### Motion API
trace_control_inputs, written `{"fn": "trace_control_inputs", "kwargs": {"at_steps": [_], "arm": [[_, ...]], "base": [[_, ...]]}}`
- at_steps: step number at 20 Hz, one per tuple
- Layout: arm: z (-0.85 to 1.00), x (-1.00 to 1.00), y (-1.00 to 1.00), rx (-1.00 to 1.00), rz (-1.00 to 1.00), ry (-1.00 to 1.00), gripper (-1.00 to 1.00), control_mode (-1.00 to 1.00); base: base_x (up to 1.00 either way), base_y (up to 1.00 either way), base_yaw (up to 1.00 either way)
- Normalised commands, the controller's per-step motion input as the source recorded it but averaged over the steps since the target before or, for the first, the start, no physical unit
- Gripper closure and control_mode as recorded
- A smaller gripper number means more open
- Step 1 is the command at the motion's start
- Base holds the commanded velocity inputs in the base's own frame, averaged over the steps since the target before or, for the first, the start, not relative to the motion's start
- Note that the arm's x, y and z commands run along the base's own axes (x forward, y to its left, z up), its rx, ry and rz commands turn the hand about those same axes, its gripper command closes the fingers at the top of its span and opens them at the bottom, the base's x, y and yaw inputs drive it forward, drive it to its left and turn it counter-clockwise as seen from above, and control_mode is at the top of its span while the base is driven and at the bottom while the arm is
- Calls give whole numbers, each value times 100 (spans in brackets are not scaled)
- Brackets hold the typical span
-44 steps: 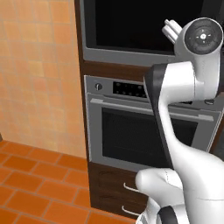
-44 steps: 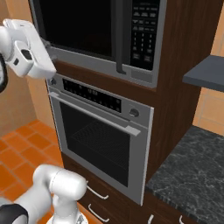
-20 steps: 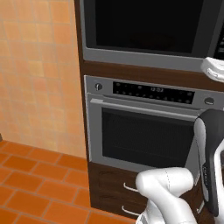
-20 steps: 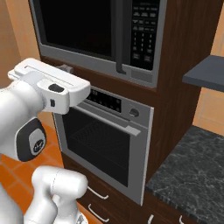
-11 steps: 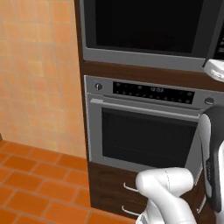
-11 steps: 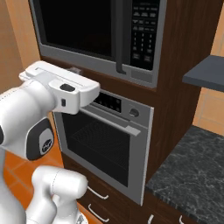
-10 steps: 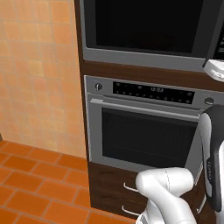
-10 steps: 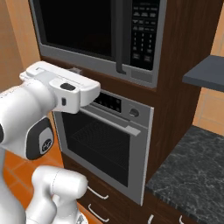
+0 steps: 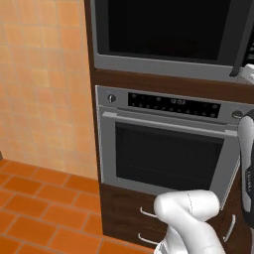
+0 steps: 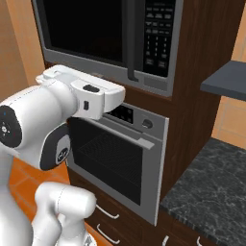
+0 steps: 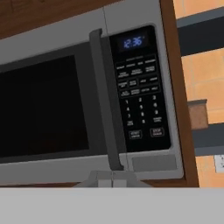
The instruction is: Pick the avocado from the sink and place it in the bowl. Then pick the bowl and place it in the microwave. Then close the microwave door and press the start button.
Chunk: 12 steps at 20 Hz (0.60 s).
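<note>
1. The microwave point(image 11: 100, 100) sits straight ahead of the pincer in the hand view, built into a dark wood cabinet point(image 10: 202, 57); the view is rolled a little, so the appliance looks tilted.
2. The microwave door point(image 11: 43, 105) lies flush with the grey frame, its black glass window ahead and to the left of the pincer's line of sight.
3. A vertical dark handle point(image 11: 105, 100) runs down the door's right edge, directly ahead of the pincer and just above the bottom of the hand view.
4. The control panel point(image 11: 140, 87) is just right of the handle, with a lit blue display point(image 11: 133, 42) at its top and rows of buttons below; the lowest pair of buttons point(image 11: 146, 132) sits slightly right of the pincer's line. Their labels are too small to read.
5. The pincer's fingers show close together at the bottom centre of the hand view, so it looks closed or nearly closed.
6. In the right base view the white hand section of the arm point(image 10: 89, 98) is held level, just below the microwave's lower edge and in front of the steel oven point(image 10: 120, 158).
7. The oven's own control strip point(image 9: 173, 104) and glass door point(image 9: 166, 154) lie beneath the arm's hand.
8. A dark speckled tabletop point(image 10: 211, 192) lies to the right, lower than the hand.
</note>
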Motion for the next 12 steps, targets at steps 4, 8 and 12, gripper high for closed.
{"fn": "trace_control_inputs", "kwargs": {"at_steps": [4,8,12], "arm": [[0,36,-21,0,0,1,100,-100],[0,43,-15,0,0,0,100,-100],[0,30,-25,0,0,0,100,-100]], "base": [[0,0,0],[0,0,0],[0,0,0]]}}
